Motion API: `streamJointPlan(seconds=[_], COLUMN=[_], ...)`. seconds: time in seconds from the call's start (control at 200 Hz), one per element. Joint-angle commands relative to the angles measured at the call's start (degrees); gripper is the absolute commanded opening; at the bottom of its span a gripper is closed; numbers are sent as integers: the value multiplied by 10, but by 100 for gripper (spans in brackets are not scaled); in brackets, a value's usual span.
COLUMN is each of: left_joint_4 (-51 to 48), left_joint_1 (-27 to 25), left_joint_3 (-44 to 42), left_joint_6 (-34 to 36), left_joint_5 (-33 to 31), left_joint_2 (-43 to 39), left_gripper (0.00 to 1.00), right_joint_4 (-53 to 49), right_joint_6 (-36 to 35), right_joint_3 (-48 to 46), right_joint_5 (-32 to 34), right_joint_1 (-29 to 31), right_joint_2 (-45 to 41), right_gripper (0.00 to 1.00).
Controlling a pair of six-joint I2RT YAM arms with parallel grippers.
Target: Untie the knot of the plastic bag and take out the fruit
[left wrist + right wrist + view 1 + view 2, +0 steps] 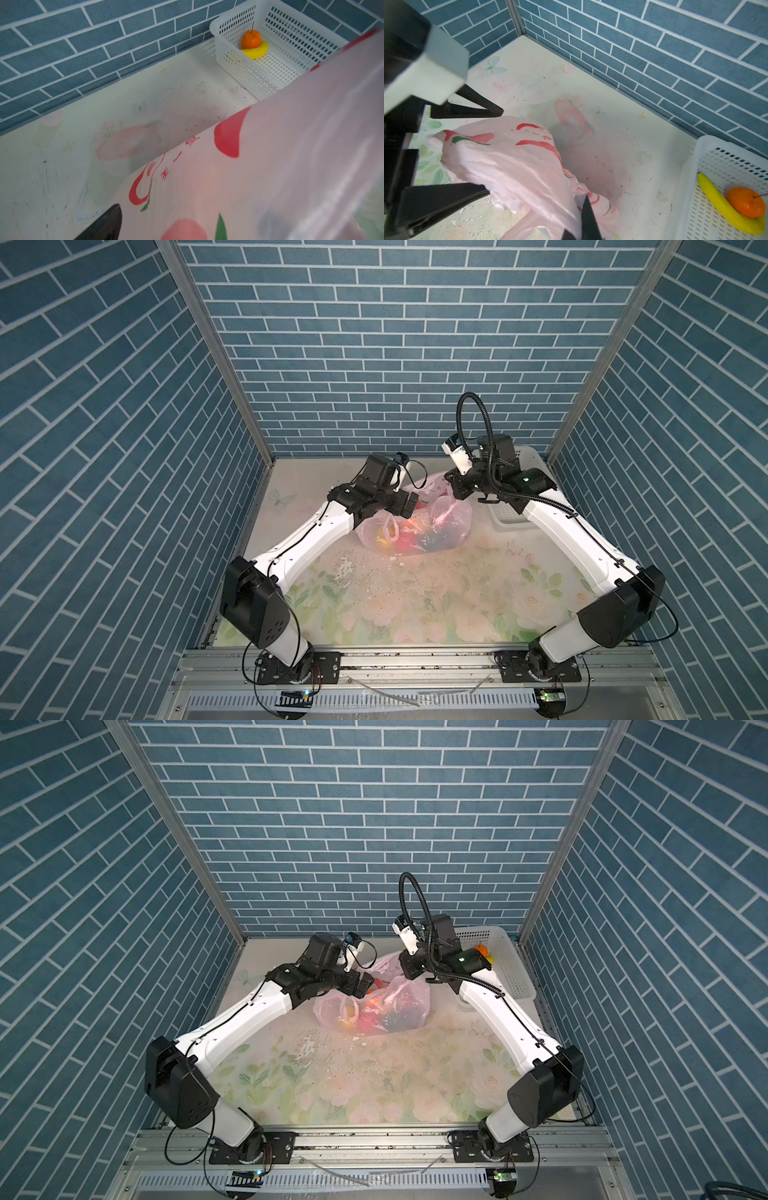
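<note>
The plastic bag (pixel 415 526) is lying on the floral tabletop (pixel 415 597), at the centre of both top views.
The left pincer (pixel 495 150) is standing wide open around a fold of pink film, and the right pincer (pixel 451 489) is clamping shut on the bag's raised edge. Fruit (pixel 419 537) is showing through the film. A tangerine (pixel 250 39) and a banana (pixel 256 51) are sitting in the white basket (pixel 513 969), right of centre.
</note>
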Motion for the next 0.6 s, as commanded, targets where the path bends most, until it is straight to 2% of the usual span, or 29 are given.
streamJointPlan(seconds=[0.0, 0.06, 0.125, 0.385, 0.48, 0.54, 0.595], left_joint_4=[4, -35, -63, -131, -122, -114, -110], left_joint_1=[0, 0, 4, 54, 91, 124, 148], left_joint_3=[21, 43, 59, 59, 32, 16, 9], left_joint_6=[-11, -6, 12, -3, -6, -13, -16], left_joint_5=[-142, -234, -282, -274, -247, -209, -174], left_joint_2=[17, 33, 44, 36, 19, 9, 4], left_gripper=[100, 100, 99, 89, 74, 55, 44], right_joint_4=[8, 4, -7, -35, -29, -26, -28], right_joint_6=[10, 8, 1, -13, -13, -16, -19], right_joint_3=[28, 27, 25, 3, -11, -16, -17], right_joint_5=[-6, -2, 9, 60, 54, 51, 51], right_joint_1=[3, 4, 4, -3, -9, -12, -13], right_joint_2=[-10, -12, -11, -9, -20, -24, -24], right_gripper=[0, 0, 0, 0, 0, 0, 0])
